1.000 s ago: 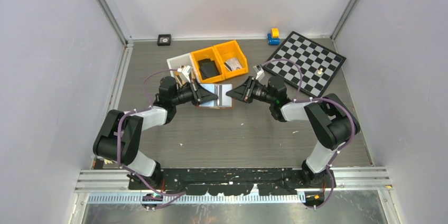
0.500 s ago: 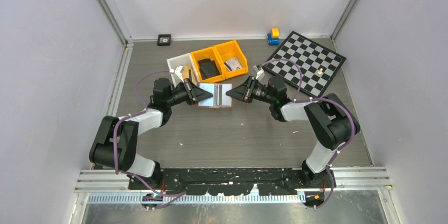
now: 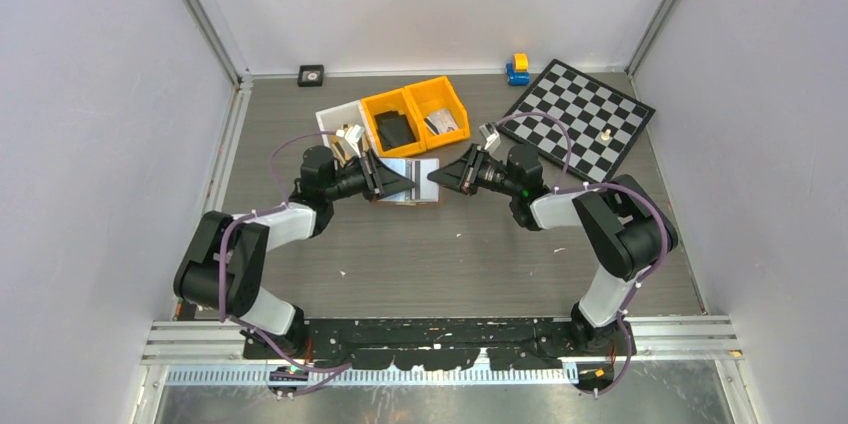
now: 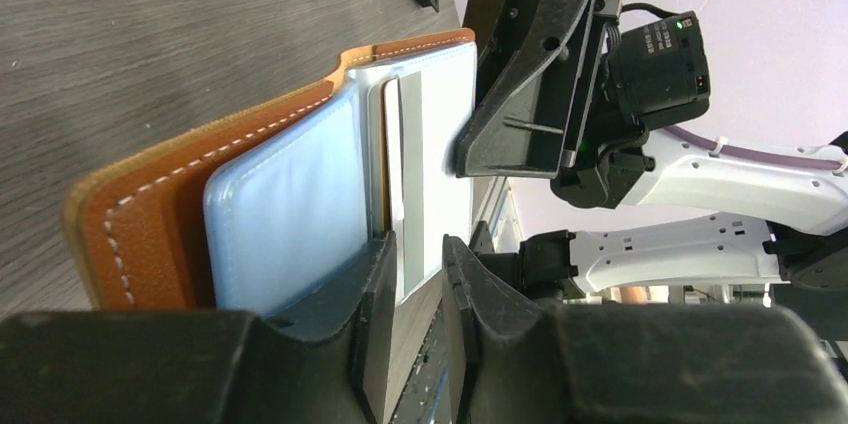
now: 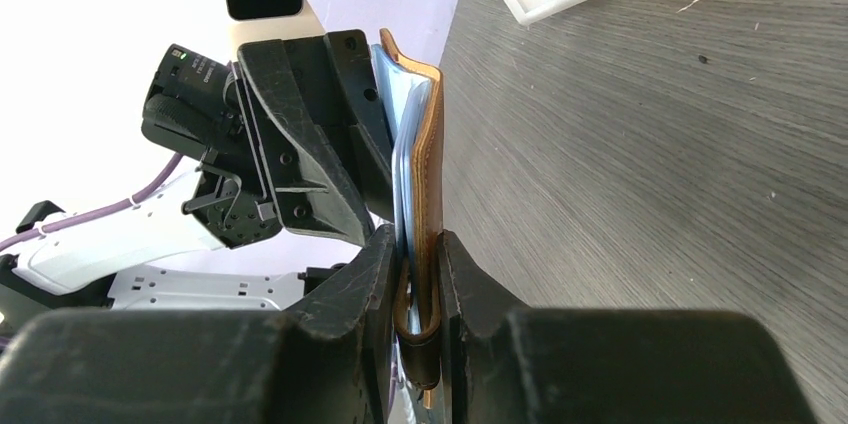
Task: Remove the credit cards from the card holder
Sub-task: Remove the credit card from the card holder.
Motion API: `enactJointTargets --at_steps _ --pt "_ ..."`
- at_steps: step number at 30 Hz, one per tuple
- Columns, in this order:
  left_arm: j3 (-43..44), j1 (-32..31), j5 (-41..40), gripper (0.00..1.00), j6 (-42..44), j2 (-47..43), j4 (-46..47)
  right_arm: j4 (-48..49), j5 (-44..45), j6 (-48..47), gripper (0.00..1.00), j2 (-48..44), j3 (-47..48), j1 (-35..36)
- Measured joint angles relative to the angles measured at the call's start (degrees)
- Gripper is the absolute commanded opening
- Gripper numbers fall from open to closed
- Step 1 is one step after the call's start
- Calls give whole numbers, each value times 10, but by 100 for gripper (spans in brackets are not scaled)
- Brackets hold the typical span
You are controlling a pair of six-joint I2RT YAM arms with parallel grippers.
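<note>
Right gripper [image 5: 420, 249] clamps the brown leather edge of the card holder [image 5: 432, 144], which lies open just in front of the orange bins [image 3: 413, 116]. Left gripper [image 4: 418, 254] straddles the edge of a pale credit card [image 4: 435, 134]. Whether it pinches is unclear. Only the left wrist view shows that card up close. Overhead, the holder's inside reads pale blue and whitish, with grey stripes in the middle.

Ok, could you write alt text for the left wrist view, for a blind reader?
The left end effector straddles a whitish card in the open card holder, brown outside and pale blue inside. The right end effector grips its far edge.
</note>
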Motion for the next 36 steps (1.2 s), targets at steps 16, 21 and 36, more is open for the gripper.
enactJointTargets --at_steps 16,21,36 --pt "4 -3 5 21 -8 21 17 -13 7 -11 1 0 0 0" --pt "-12 1 15 19 -77 46 134 15 7 -1 3 0 0 -5" --pt "-19 5 45 18 -173 91 278 62 7 23 0 0 7 -11"
